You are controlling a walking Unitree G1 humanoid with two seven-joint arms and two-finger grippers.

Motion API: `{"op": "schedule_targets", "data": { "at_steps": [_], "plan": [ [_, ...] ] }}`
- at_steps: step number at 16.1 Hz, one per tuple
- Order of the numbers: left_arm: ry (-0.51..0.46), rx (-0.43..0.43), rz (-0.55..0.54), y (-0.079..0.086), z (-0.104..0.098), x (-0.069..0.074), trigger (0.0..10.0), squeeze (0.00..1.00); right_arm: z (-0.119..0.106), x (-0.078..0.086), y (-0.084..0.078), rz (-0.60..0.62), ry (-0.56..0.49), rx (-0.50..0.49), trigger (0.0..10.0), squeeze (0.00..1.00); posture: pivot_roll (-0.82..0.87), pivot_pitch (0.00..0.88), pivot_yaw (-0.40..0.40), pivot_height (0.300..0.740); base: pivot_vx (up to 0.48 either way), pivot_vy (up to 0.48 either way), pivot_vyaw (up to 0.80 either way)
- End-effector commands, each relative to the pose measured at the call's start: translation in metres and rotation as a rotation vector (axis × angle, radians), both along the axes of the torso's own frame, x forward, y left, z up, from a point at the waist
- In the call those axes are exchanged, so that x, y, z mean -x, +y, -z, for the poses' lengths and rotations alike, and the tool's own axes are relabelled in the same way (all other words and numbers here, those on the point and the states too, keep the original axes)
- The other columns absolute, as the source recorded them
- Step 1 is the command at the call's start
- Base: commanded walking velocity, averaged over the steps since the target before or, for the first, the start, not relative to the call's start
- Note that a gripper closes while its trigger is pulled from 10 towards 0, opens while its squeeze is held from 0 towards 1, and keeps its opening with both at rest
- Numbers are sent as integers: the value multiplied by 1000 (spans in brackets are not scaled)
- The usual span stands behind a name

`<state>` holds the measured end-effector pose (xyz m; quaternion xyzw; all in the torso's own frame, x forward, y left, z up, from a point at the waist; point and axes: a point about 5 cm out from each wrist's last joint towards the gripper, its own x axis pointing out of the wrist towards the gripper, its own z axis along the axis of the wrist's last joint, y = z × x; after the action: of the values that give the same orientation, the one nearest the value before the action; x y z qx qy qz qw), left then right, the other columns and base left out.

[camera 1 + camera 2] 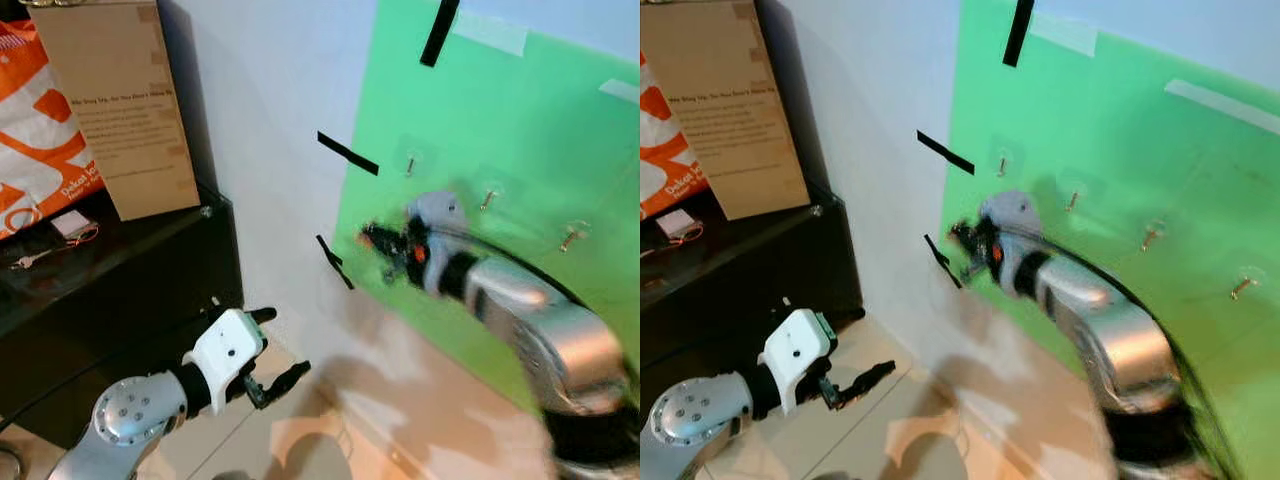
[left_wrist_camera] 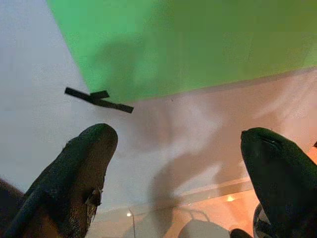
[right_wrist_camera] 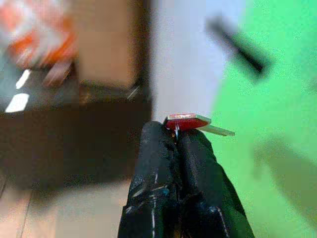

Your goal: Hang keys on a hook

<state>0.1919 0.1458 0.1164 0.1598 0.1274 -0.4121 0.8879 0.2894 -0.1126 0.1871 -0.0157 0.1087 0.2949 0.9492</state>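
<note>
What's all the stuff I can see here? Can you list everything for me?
green board: one, green, taped to the white wall.
hooks: at least four, small, metal, in a row across the board.
black tape strips: three, along the board's left and top edges.
key tag: one, red with a metal part, pinched in the right gripper.
cardboard box: one, brown, on the black cabinet.
black cabinet: one, left of the wall.
orange bag: one, orange and white, beside the box.
left gripper: black fingers apart, low near the floor.
right gripper: shut, raised at the board's left edge.
</note>
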Motion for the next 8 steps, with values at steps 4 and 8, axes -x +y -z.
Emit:
{"op": "schedule_targets", "data": {
  "at_steps": [4,8],
  "plan": [
    [-42,11,0,-6,-5,-4,10000,0,-8,-19,-11,218,13,-136,10000,0,21,0,-82,740,0,0,0],
    [-50,34,-2,-12,-4,-7,10000,0,-13,-27,-23,315,15,-190,10000,0,12,0,-97,740,0,0,0]
  ]
}}
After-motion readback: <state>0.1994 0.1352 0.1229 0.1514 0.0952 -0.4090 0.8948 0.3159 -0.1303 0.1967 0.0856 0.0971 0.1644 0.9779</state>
